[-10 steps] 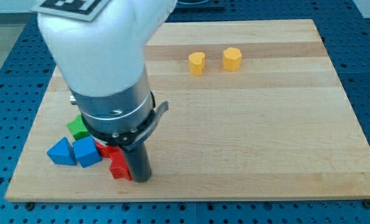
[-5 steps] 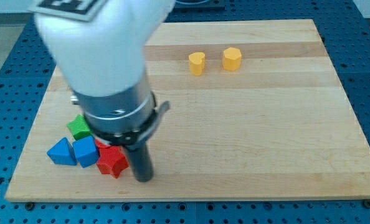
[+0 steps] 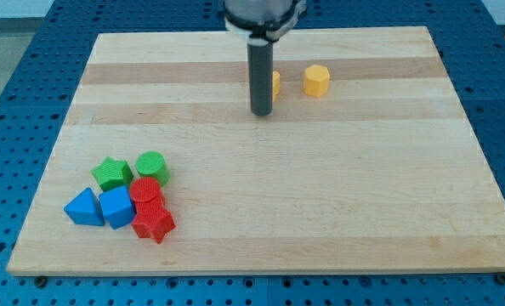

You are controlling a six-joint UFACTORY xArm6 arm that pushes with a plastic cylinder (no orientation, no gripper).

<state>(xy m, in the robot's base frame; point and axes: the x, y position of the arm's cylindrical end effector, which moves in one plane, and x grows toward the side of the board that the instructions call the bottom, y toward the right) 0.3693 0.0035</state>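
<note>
Blocks are clustered near the board's bottom-left corner: green star, green cylinder, blue triangle, blue cube, red cylinder, red star. My tip, a plain rod without jaws and holding nothing, has been moved from these to just beside a partly hidden yellow block, left of the yellow hexagon near the top edge.

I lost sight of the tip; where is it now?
My tip is near the view's top centre, just left of and below the partly hidden yellow block.

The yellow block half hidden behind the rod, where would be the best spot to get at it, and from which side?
There is nothing to grip with, so it can only be pushed. My tip sits just left of and below the yellow block, whose left part the rod hides. Its right face looks bare, with a gap before the yellow hexagonal block, so that side or the top seems easiest to press.
</note>
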